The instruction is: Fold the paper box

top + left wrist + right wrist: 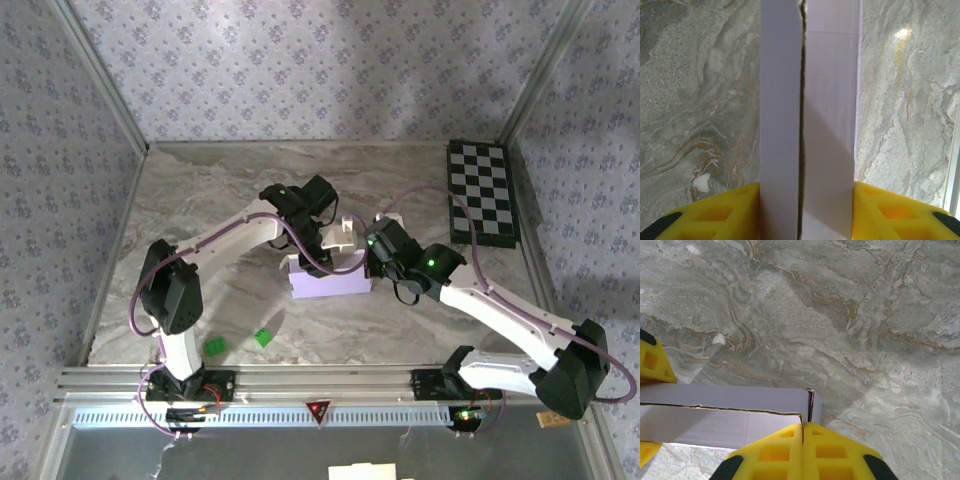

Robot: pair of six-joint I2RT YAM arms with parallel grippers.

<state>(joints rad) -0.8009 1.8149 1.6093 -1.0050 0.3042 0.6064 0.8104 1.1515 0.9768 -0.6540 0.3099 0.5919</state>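
Observation:
The paper box [330, 280] is a pale-lilac shallow cardboard box in the middle of the marble table. My left gripper [318, 240] comes onto it from behind. In the left wrist view, the left gripper [807, 200] has a yellow finger [735, 210] pressed against each long side of the box [830, 125], so it is shut on the box. A dark seam runs along the box top between two panels. My right gripper [372, 250] is at the box's right end. In the right wrist view, the right gripper [803, 426] is shut, fingertips together, on the top corner of the box [730, 397].
A black-and-white checkerboard [482, 192] lies at the back right. Two small green bits [215, 347] [263, 337] lie near the front left. Wallpapered walls close in the table on three sides, and an aluminium rail [320, 380] runs along the near edge.

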